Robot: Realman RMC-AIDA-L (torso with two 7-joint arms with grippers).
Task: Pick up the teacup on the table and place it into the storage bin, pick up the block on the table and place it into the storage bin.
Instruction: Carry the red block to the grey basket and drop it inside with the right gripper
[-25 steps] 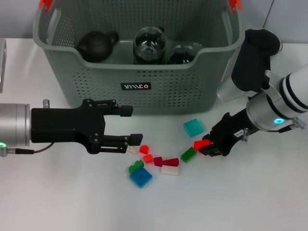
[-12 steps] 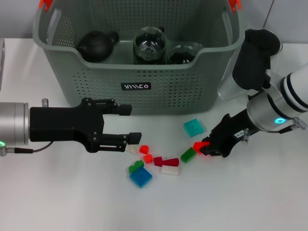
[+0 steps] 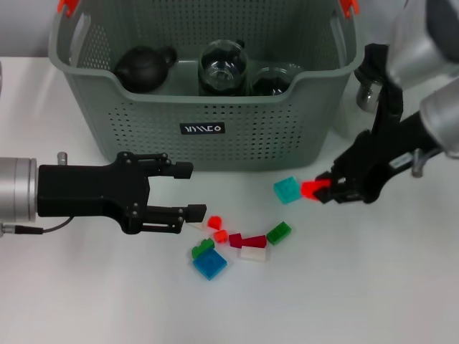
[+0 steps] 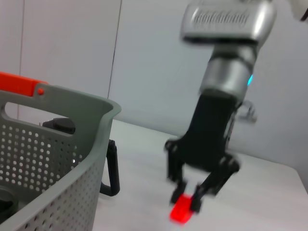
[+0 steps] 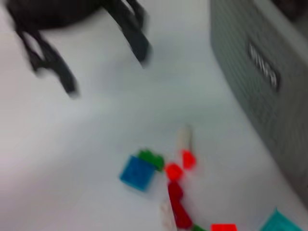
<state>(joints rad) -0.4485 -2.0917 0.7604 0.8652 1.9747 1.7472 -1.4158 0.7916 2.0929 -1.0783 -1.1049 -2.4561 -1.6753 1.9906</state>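
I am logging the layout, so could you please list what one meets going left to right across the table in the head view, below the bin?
left gripper → blue block → dark red block → green block → teal block → red block → right gripper

Bright even light, blurred wrist views

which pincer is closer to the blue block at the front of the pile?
Left. The left pincer is open just up and to the left of the blue block. The right pincer, shut on a red block, is raised well off to the block's right.
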